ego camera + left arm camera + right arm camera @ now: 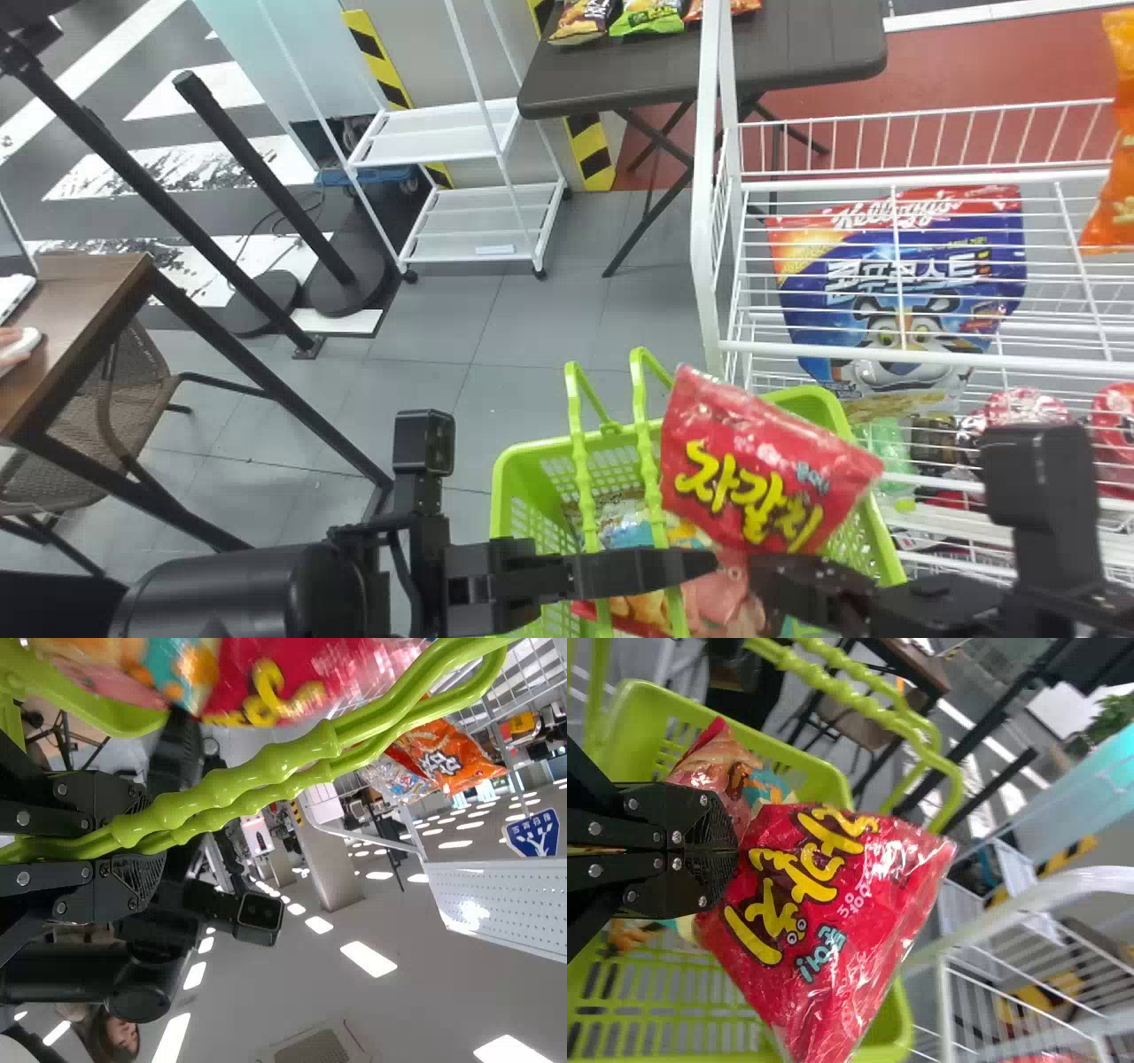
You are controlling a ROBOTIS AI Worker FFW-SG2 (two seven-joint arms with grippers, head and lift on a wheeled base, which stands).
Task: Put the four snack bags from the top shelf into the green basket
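- From where I stand, the green basket (523, 452) sits low in front of the robot, just beside the white wire rack (707, 177).
- The left gripper (700, 564) has its fingers closed around the basket's two green handles (292, 766), which run side by side between them.
- Over at the right gripper (764, 571), the fingers are pinched on an edge of a red snack bag (753, 470), and the bag hangs off them at a tilt, its yellow lettering toward the head camera.
- That red bag is above the basket, near its rack side, with one handle passing close by its edge.
- Down in the basket I can see more packets, bunched together; they look like snack bags too, though the arms cover enough that I couldn't swear to the count.
- An orange snack bag (1118, 168) is up by the rack, at the far right of the head view.
- Lower in the rack there's a big blue cereal bag (904, 275), with red packets (1028, 409) below it.
- Farther off, a few snack bags (651, 16) lie on a dark folding table (709, 71), and a white shelf cart (443, 133) stands to its left.
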